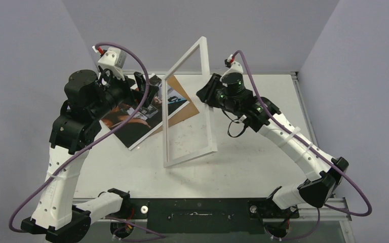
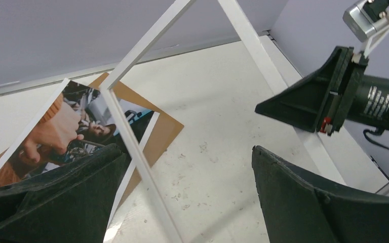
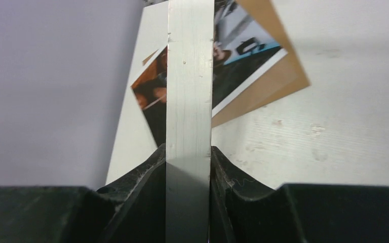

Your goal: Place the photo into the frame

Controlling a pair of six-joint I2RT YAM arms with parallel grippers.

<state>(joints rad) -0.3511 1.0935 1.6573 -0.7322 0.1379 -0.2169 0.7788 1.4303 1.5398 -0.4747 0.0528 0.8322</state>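
The frame [image 1: 190, 158] has a thin pale rim and is held tilted in the air above the middle of the table. My right gripper [image 1: 205, 96] is shut on its right rim; in the right wrist view that rim [image 3: 189, 91] sits tight between both fingers of the gripper [image 3: 189, 167]. The photo [image 1: 138, 126], brown-orange with dark areas and a white border, lies flat to the left of the frame. My left gripper [image 1: 144, 88] hovers above the photo's far part, open and holding nothing. In the left wrist view the frame's rim [image 2: 131, 147] crosses before the photo [image 2: 55, 121], between the spread jaws of my left gripper [image 2: 187, 195].
A plain brown hardboard sheet [image 1: 183, 90] lies under the photo, and its corner [image 2: 164, 131] sticks out to the right. The grey wall stands just behind the table's far edge. A metal rail [image 1: 304, 109] runs along the table's right side.
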